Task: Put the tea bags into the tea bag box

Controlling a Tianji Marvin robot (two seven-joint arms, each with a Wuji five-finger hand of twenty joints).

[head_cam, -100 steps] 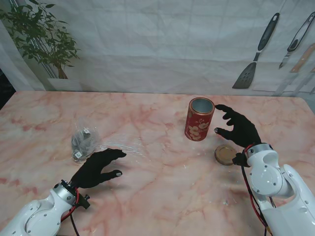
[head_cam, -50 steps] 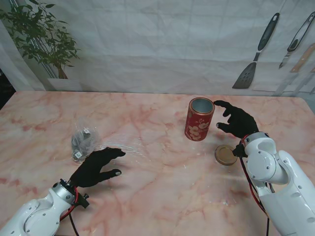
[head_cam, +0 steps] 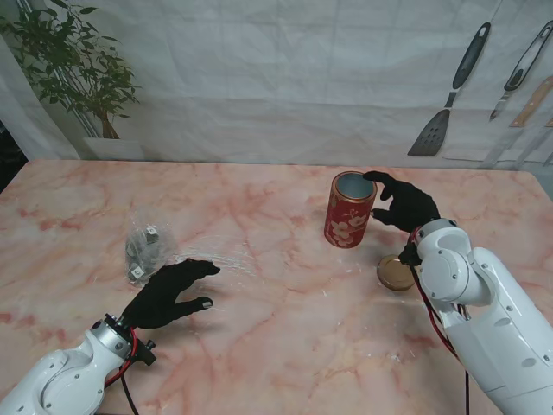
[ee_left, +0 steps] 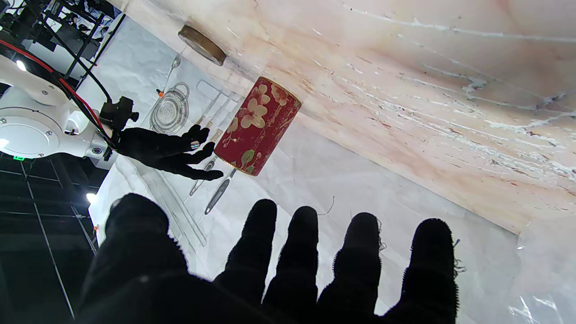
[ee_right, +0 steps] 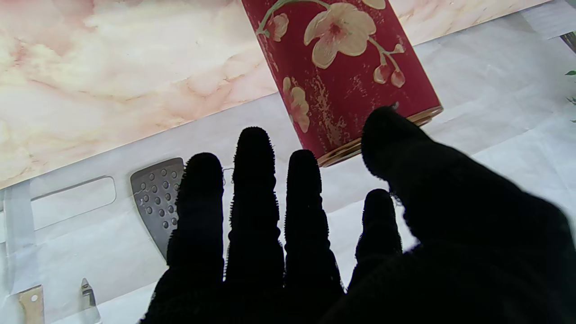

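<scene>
- Right hand: advanced from 3 o'clock of the tea bag box toward its rim over the last second; fingers spread, holding nothing, thumb near or at the rim, contact not certain.
- Likely meaning: bracing of the box ahead of any insertion.
- Tea bag box: red floral tin, upright, long axis vertical, mouth open upward; right of table centre.
- Lid: flat, at 5 o'clock of box.
- Tea bags: clear packet, far left, untouched.
- Left hand: unmoved, open, empty, at 5 o'clock of packet.

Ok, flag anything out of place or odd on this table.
Nothing stands out. The red floral tin stands upright and open, its lid flat beside it, and the clear bag of tea bags lies intact by the left hand.
</scene>
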